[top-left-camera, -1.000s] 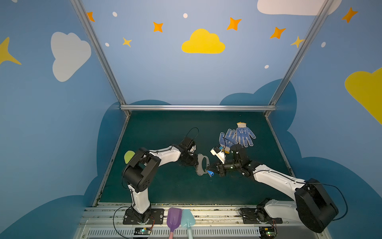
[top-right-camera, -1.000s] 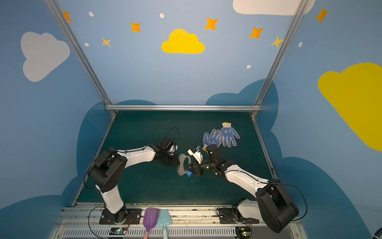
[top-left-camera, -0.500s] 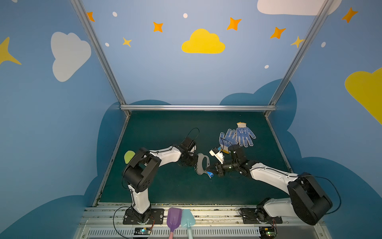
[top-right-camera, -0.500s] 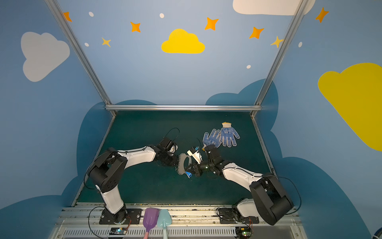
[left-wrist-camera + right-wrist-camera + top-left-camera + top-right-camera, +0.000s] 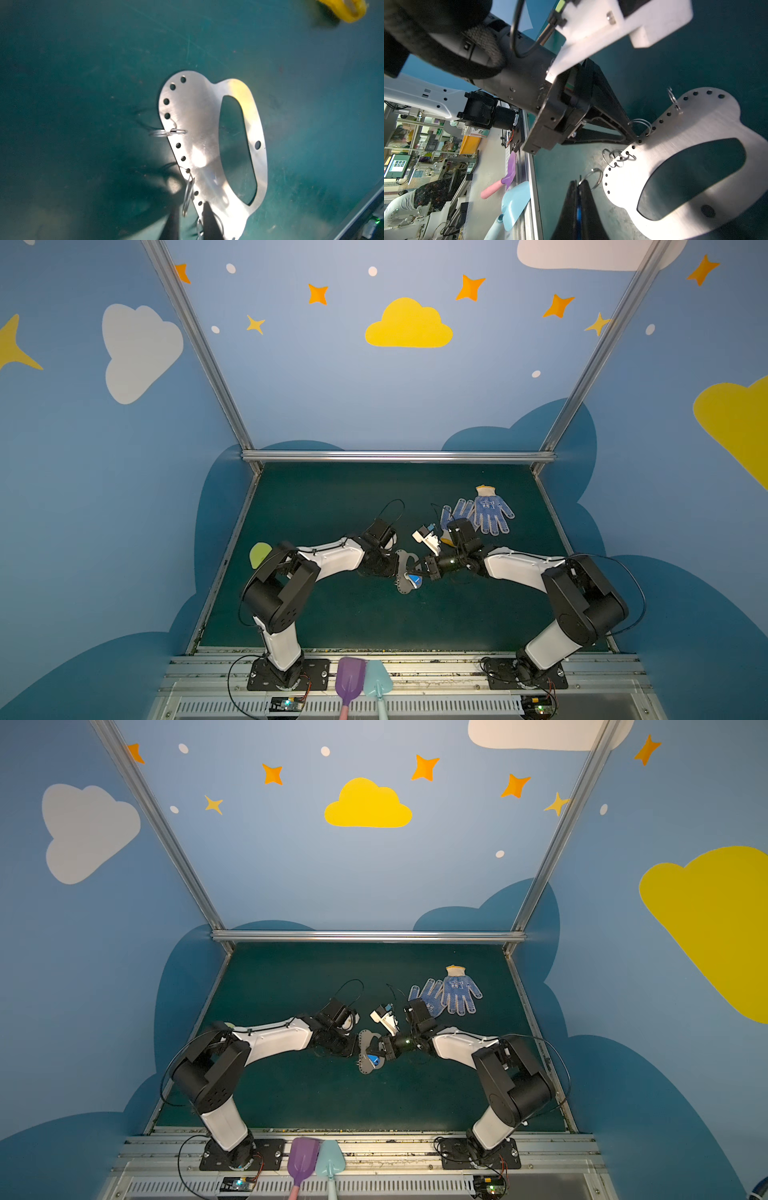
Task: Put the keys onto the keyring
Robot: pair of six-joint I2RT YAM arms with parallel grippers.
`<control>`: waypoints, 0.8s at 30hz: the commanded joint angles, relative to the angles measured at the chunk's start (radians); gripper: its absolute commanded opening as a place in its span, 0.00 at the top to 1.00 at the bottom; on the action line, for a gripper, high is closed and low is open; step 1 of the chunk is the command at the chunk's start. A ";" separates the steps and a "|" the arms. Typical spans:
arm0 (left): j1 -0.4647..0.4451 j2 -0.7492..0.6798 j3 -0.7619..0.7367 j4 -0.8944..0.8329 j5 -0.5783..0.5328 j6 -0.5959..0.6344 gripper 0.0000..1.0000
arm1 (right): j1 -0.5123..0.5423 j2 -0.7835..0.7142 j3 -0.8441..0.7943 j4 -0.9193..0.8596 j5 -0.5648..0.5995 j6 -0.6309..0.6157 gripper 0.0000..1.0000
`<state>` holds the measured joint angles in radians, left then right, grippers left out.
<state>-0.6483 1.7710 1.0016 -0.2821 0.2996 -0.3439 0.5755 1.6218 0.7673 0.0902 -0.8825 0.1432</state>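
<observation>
The keyring [image 5: 199, 133], a flat grey plate with a long slot and small rings along its hole-dotted edge, is held tilted above the green mat in mid-table [image 5: 402, 572] [image 5: 365, 1052]. My left gripper [image 5: 189, 207] [image 5: 395, 570] is shut on that dotted edge, with one finger [image 5: 208, 222] across the plate's face. My right gripper [image 5: 579, 184] [image 5: 419, 572] [image 5: 380, 1052] is shut on the keys [image 5: 578, 209] [image 5: 414, 580]. Only the blue head shows between its fingers. A wire ring [image 5: 592, 178] at its tips reaches the plate's edge [image 5: 607, 180].
Two blue dotted gloves [image 5: 490, 512] [image 5: 457, 510] lie behind the right arm. The left one's cuff has a yellow edge. A yellow-green disc [image 5: 259, 553] lies by the left arm. Purple [image 5: 349, 676] and light blue [image 5: 376, 680] scoops rest on the front rail.
The right arm's elbow has swung inward, and its gripper has edged the blue key a little closer to the plate. The plate and the left arm have barely moved.
</observation>
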 commanded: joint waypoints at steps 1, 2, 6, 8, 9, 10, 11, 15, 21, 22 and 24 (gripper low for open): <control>0.001 0.000 -0.005 -0.011 -0.013 0.013 0.93 | -0.003 0.003 -0.003 -0.010 -0.024 0.003 1.00; 0.001 0.002 -0.003 -0.011 -0.011 0.013 0.95 | -0.004 0.001 -0.006 -0.013 -0.023 0.003 1.00; 0.000 -0.003 -0.003 -0.012 -0.018 0.013 0.96 | -0.006 -0.003 -0.016 -0.022 -0.023 -0.003 1.00; 0.000 -0.011 -0.007 -0.015 -0.019 0.019 0.96 | -0.006 0.011 -0.003 -0.040 -0.032 -0.011 1.00; 0.000 -0.014 -0.008 -0.015 -0.022 0.022 0.96 | -0.008 0.019 0.004 -0.050 -0.036 -0.011 1.00; -0.002 -0.018 -0.010 -0.014 -0.024 0.030 0.96 | -0.009 0.032 0.016 -0.060 -0.043 -0.014 1.00; -0.007 -0.027 -0.012 -0.012 -0.033 0.040 0.96 | -0.012 0.047 0.028 -0.075 -0.050 -0.017 1.00; -0.044 -0.076 -0.037 0.013 -0.070 0.116 0.96 | -0.035 0.119 0.080 -0.121 -0.121 -0.020 1.00; -0.079 -0.163 -0.095 0.046 -0.108 0.244 0.96 | -0.038 0.121 0.057 -0.098 -0.179 -0.063 1.00; -0.079 -0.178 -0.106 0.049 -0.095 0.275 0.96 | -0.040 0.115 0.044 -0.087 -0.181 -0.073 1.00; -0.082 -0.208 -0.129 0.064 -0.094 0.327 0.96 | -0.040 0.109 0.018 -0.045 -0.205 -0.076 1.00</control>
<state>-0.7315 1.6005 0.8970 -0.2420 0.2176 -0.1268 0.5365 1.7531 0.8150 0.0181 -1.0317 0.1028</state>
